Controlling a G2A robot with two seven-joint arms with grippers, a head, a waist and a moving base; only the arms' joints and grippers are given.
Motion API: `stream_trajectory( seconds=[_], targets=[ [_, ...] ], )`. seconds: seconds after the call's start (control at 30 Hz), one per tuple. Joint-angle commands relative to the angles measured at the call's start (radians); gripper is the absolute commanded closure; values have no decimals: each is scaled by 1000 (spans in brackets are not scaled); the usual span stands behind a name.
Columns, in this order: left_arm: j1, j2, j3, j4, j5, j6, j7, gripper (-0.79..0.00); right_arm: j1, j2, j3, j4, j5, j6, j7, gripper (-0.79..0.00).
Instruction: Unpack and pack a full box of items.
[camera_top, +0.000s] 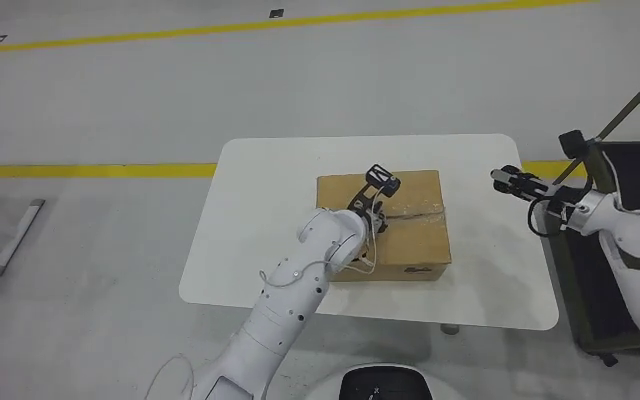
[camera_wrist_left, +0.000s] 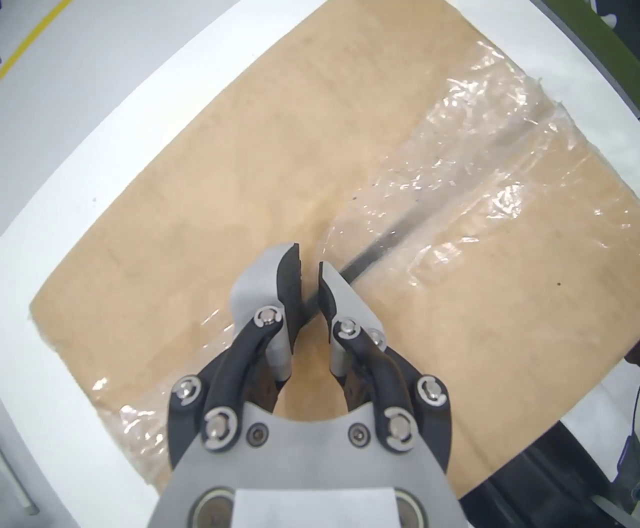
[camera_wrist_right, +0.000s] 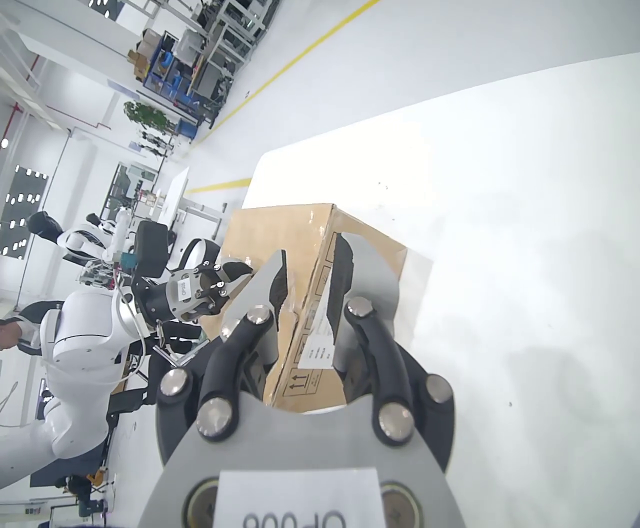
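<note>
A brown cardboard box (camera_top: 420, 238) stands shut on the white table (camera_top: 255, 225), its top seam covered with wrinkled clear tape (camera_wrist_left: 475, 150). A dark slit (camera_wrist_left: 395, 235) runs along the seam under the tape. My left gripper (camera_wrist_left: 310, 257) hovers over the box top (camera_wrist_left: 200, 175) with its tips at the near end of that slit, nearly shut, nothing between them. It also shows at the seam from above (camera_top: 377, 205). My right gripper (camera_top: 500, 177) hangs off the box's right side over bare table, open and empty (camera_wrist_right: 310, 250), facing the box (camera_wrist_right: 280, 225).
A dark cart frame (camera_top: 600, 270) stands against the table's right edge, close behind my right arm. A white label (camera_wrist_right: 320, 325) is stuck on the box's side wall. Bare table lies left of the box and to its right (camera_top: 490, 260).
</note>
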Motion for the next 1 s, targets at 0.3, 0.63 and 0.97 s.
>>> stream_trajectory(
  seconds=[0.3, 0.63, 0.97],
  targets=[
    [-63, -53, 111, 72, -27, -18, 21, -160, -75, 13, 63, 6, 50, -37, 1, -179],
    [-97, -86, 126, 88, -17, 69, 68, -785, -99, 20, 75, 2, 128, -86, 47, -212],
    [19, -40, -43, -126, 22, 161, -1, -785, -27, 12, 10, 79, 272, -169, 82, 0]
  ],
)
